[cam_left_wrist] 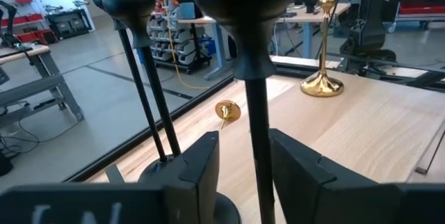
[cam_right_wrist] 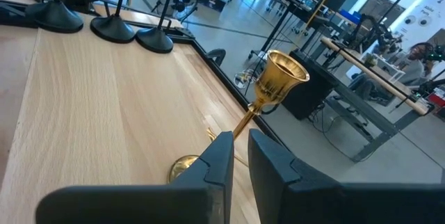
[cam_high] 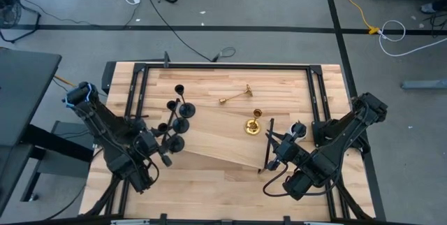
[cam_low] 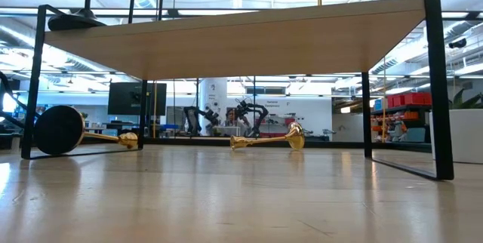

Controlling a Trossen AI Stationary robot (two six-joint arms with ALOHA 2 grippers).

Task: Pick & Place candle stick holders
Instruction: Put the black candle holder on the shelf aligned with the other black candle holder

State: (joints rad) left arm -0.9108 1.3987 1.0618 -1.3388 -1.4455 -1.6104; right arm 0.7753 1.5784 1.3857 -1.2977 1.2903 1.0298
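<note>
Candlesticks: a black candlestick (cam_left_wrist: 252, 106) stands between the left end effector's (cam_high: 165, 156) parted fingers; right end effector (cam_high: 271, 163) nearly clenched, ungrasping, in front of a gold candlestick (cam_right_wrist: 268, 92).

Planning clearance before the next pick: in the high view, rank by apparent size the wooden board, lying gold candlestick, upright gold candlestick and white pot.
1. wooden board, by far the largest.
2. lying gold candlestick, seen full length.
3. upright gold candlestick and white pot: similar small footprints from above, so not ranked.
</note>
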